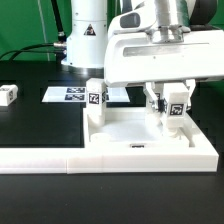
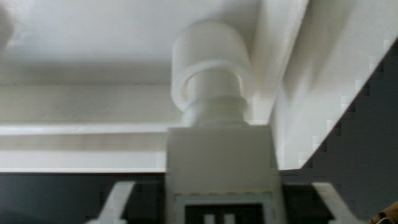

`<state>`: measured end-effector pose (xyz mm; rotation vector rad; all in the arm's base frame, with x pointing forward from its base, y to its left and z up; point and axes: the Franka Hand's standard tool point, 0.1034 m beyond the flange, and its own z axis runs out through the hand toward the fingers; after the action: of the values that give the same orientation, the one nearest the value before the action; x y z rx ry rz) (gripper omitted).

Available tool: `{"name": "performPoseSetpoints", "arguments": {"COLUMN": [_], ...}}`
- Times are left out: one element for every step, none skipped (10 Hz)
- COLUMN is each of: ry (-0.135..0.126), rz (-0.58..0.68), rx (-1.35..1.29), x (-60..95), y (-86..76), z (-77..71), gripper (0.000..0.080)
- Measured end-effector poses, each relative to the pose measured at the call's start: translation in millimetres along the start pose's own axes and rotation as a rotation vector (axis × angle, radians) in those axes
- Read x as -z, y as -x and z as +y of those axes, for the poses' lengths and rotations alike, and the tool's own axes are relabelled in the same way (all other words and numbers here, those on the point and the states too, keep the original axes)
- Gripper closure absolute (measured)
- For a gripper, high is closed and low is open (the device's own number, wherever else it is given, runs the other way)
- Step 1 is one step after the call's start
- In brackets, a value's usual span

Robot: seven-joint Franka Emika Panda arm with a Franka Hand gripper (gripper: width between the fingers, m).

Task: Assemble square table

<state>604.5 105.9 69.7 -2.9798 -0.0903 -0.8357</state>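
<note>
A leg [image 1: 173, 112] sits in the hand [image 1: 172, 104] over the tabletop [image 1: 130, 130]; a second leg [image 1: 95, 97] stands to the exterior view's left of the hand.

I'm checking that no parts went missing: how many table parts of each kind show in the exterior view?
Legs: 3
Tabletop: 1
Total: 4

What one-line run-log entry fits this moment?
gripper: shut on table leg | table leg: over tabletop, contact unclear | second leg: upright at tabletop corner
</note>
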Motion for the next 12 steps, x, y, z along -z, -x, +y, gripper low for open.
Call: {"name": "performPoseSetpoints", "arguments": {"ry": [0.000, 0.001, 0.004, 0.006, 0.005, 0.005, 0.005, 0.005, 0.005, 0.005, 0.005, 0.004], "rz": [-0.003, 0.001, 0.007, 0.027, 0.033, 0.033, 0.033, 0.031, 0.027, 0.027, 0.026, 0.020], "rx": [0.001, 0.002, 0.003, 0.005, 0.006, 0.006, 0.006, 0.006, 0.006, 0.006, 0.006, 0.007], "x": [-1.3, -3.0, -5.3, -5.8, -5.9, -5.9, -5.9, -5.9, -5.9, -5.9, -6.1, -6.6], "y": [1.9, 3.4, 5.4, 4.3, 3.8, 3.8, 3.8, 3.8, 3.8, 3.8, 4.1, 5.2], "z": [-0.4, -0.4, -0.2, -0.6, -1.6, -1.6, -1.4, -1.3, -1.3, -1.3, -1.3, -1.3], "gripper": [0.0512, 0.0512, 0.0512, 0.0512, 0.0512, 0.0512, 0.0512, 0.0512, 0.0512, 0.0512, 0.0506, 0.0506]}}
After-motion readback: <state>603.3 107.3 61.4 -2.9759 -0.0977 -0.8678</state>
